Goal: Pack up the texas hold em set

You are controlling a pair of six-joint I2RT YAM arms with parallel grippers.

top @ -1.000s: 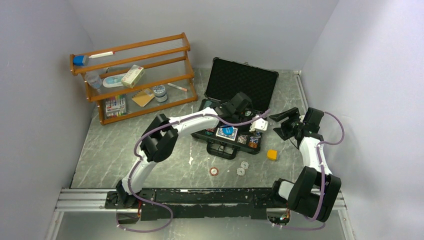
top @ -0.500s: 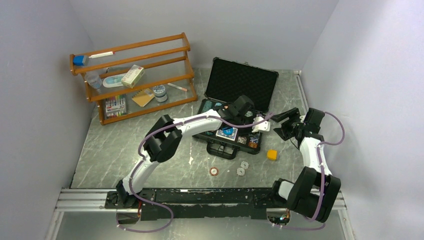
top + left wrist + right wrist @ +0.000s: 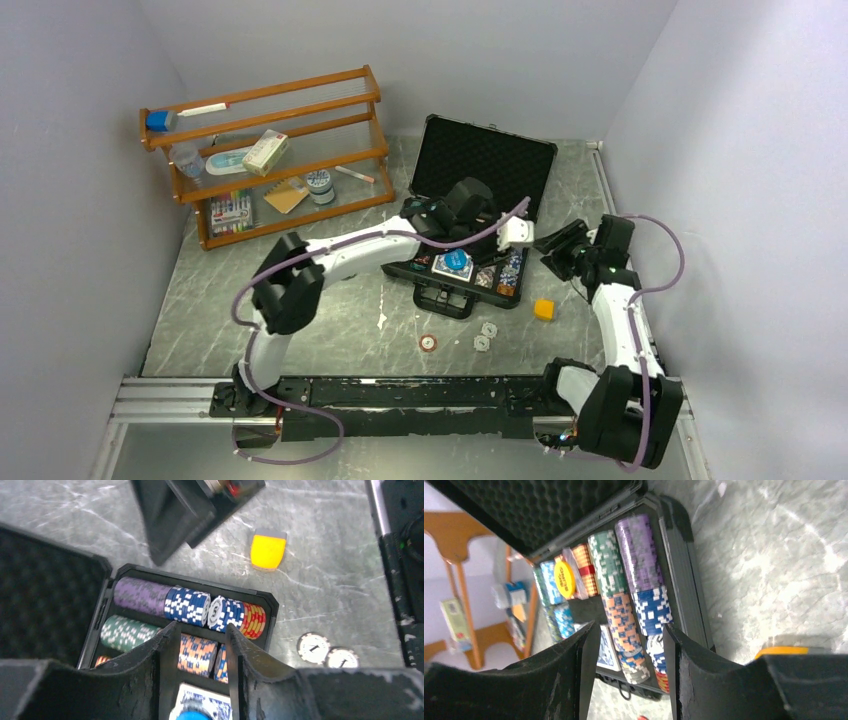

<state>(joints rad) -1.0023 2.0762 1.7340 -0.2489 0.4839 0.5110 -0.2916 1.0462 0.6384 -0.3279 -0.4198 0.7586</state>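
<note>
Black foam-lined briefcase-style case (image 3: 485, 165) lies open on grey marble tabletop (image 3: 300, 300) | striped coloured poker chips (image 3: 187, 605) in rows inside | left claw (image 3: 201, 627) above chips, jaws apart, empty | right claw (image 3: 631, 626) just right of case, jaws apart, empty | two white round button tokens (image 3: 313, 648) loose before case

The case (image 3: 485, 160) lid is lined with matt black egg-crate foam. The table (image 3: 350, 330) looks like smooth grey veined marble; the rack (image 3: 300, 221) is glossy orange wood.
</note>
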